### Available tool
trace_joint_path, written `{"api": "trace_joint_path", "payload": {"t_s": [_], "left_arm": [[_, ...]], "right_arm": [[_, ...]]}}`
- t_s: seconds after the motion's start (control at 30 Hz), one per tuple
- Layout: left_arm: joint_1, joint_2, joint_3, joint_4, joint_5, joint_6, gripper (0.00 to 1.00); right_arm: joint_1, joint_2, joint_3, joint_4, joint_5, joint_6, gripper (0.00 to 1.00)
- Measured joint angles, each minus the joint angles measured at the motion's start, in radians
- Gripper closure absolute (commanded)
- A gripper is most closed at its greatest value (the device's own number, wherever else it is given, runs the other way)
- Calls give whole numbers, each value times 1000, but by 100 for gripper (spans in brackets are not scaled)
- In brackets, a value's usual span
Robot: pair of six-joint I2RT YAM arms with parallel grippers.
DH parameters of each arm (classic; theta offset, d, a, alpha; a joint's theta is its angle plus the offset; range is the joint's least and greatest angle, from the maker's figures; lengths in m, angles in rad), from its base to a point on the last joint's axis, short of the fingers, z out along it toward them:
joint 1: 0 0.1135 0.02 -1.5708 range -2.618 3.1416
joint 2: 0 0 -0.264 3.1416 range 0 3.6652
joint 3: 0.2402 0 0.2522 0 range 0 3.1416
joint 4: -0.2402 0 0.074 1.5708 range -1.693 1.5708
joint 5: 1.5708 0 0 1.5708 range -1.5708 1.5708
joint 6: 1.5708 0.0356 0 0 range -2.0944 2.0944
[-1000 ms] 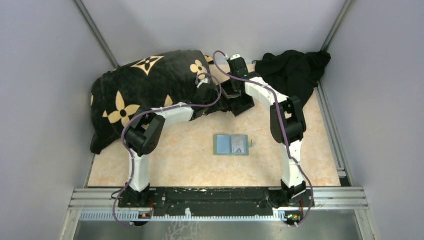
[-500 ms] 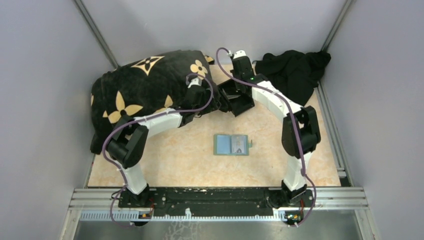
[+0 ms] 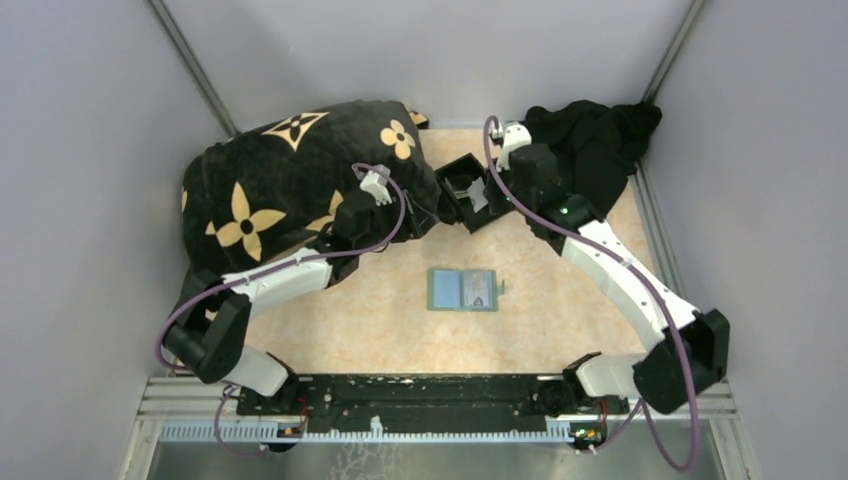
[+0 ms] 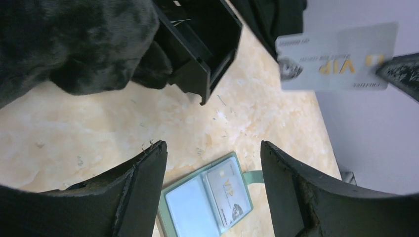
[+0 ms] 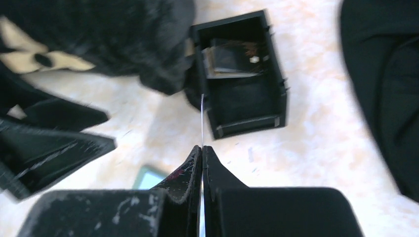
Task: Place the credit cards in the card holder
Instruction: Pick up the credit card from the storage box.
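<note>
Beside the black box (image 5: pixel 247 123), its contents murky, right gripper (image 5: pixel 201 148) pinches a card (image 4: pixel 337 58); left gripper (image 4: pixel 212 148) gapes empty; card holder (image 3: pixel 445 290) pockets another card (image 4: pixel 228 190).

The sage-green card holder (image 3: pixel 462 290) lies flat and open, well apart from the black box (image 5: pixel 245 122) on its near side, with one silver VIP card (image 4: pixel 228 191) in its right pocket. A second card (image 4: pixel 338 57), pale silver with gold VIP lettering, hangs in the air above the box's near edge, pinched at one end by the right gripper (image 5: pixel 202 147).
</note>
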Motion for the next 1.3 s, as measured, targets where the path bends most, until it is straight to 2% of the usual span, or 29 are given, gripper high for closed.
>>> {"api": "trace_joint_path", "payload": {"t_s": [0.2, 0.6, 0.73, 1.03, 1.3], "left_arm": [[4, -42, -83, 109, 130, 43, 24], [27, -37, -102, 224, 487, 118, 25], [46, -3, -105, 249, 615, 122, 25], [84, 5, -174, 282, 771, 121, 28], [87, 47, -178, 362, 886, 89, 36]], "right_arm": [[1, -142, -163, -10, -216, 79, 100], [5, -217, -342, -22, -516, 186, 100], [5, -218, -368, -6, -576, 213, 100], [5, -220, -388, 48, -683, 269, 100], [4, -214, -401, 99, -732, 303, 100]]}}
